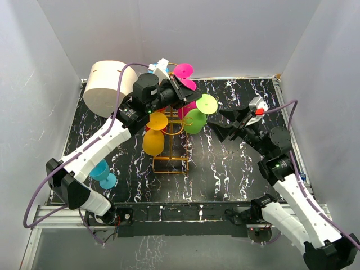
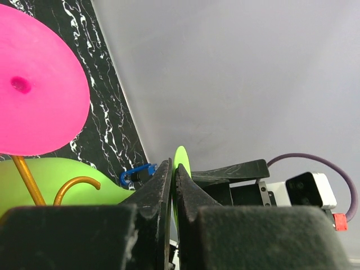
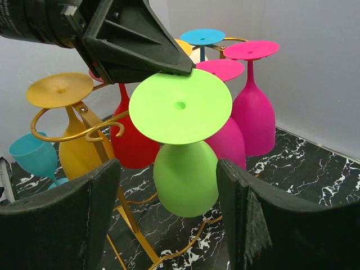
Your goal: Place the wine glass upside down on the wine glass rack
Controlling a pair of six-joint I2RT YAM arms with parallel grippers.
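Right wrist view: left gripper [image 3: 179, 66] pinches the foot of the inverted wine glass [image 3: 184, 169], stem vertical just beside a wine glass rack [image 3: 84, 121] hook; right gripper [image 1: 224, 125] spread wide.

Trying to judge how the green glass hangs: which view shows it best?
Right wrist: the green wine glass fills the middle, upside down, with bowl and base disc clear and the left gripper at the disc's rim. Top external shows it small, from above. Left wrist shows only the disc's edge between the fingers, plus some of the bowl.
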